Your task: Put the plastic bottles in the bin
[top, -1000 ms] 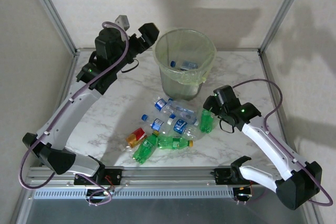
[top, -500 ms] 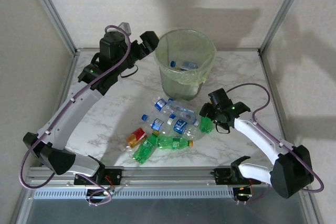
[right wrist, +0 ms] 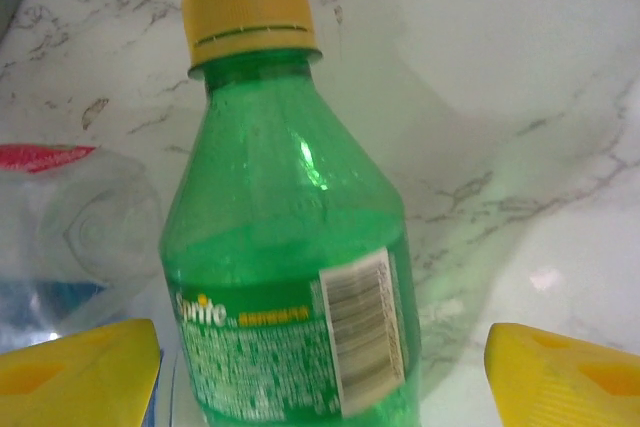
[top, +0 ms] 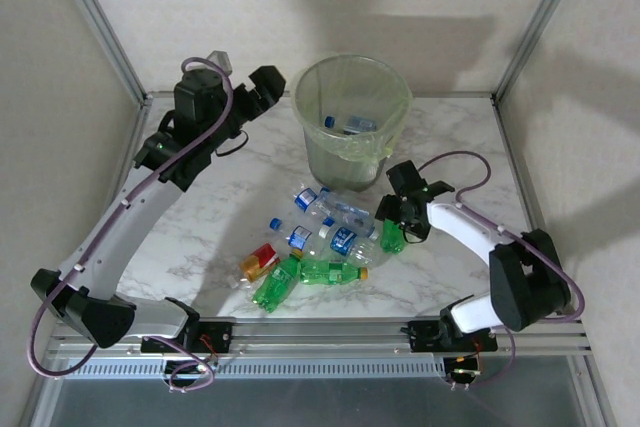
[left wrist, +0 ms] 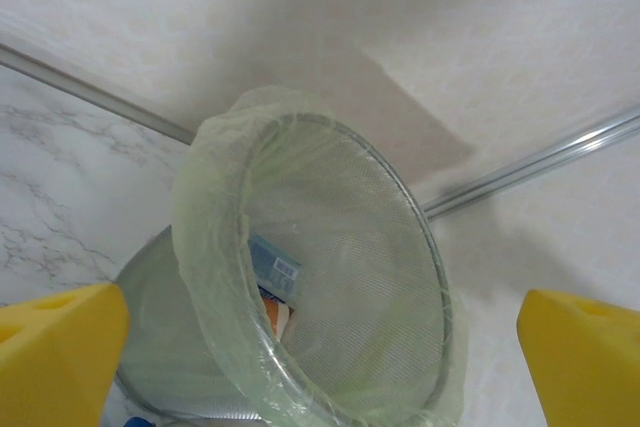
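Right wrist view: the right fingers (right wrist: 80, 372) stand apart either side of a yellow-capped green bottle (right wrist: 300, 247) at the right end of the heap (top: 320, 242), mid-desk (top: 230, 197), before the bin (top: 345, 162). The left fingers (left wrist: 55, 347) gape by its rim. An off-centre squeeze could squirt that slick round body loose.

Wrist view, green bottle (right wrist: 290, 277): brand "Sprite" in white on its label, lower left. Small print beneath is blurred and unreadable. White barcode panel (right wrist: 352, 332) to the right of it, digits not legible. Inside bin (left wrist: 352, 287): blue label (left wrist: 274, 265) with a barcode, no readable text. Top view: labels too small to read.
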{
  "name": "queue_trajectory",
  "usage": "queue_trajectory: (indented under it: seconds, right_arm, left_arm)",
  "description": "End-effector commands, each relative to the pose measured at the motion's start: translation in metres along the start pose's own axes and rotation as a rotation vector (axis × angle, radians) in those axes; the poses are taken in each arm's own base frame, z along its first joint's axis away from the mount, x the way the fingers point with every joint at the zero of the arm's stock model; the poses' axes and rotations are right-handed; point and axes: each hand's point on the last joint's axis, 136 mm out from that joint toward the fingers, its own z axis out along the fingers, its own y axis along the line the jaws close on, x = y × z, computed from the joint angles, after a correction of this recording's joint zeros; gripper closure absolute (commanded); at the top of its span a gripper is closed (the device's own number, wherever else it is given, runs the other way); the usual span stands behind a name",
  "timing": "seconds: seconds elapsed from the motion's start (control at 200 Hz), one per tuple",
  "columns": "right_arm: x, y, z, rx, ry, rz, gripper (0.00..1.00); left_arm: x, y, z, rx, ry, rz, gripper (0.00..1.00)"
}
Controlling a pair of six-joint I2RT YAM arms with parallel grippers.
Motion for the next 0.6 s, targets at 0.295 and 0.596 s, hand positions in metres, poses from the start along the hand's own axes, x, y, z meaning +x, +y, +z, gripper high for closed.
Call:
queue_trajectory:
  seconds: [0.295, 0.596]
  right_arm:
    - [0.002, 0.000, 0.028, 0.024, 0.039, -0.020, 0.20]
    - [0.006, -0.008, 0.031, 0.047, 0.031, -0.027, 0.32]
  left_arm:
    - [-0.001, 0.016, -0.005, -0.019, -0.003, -0.018, 0.02]
    - [-0.001, 0.021, -0.005, -0.029, -0.002, -0.034, 0.03]
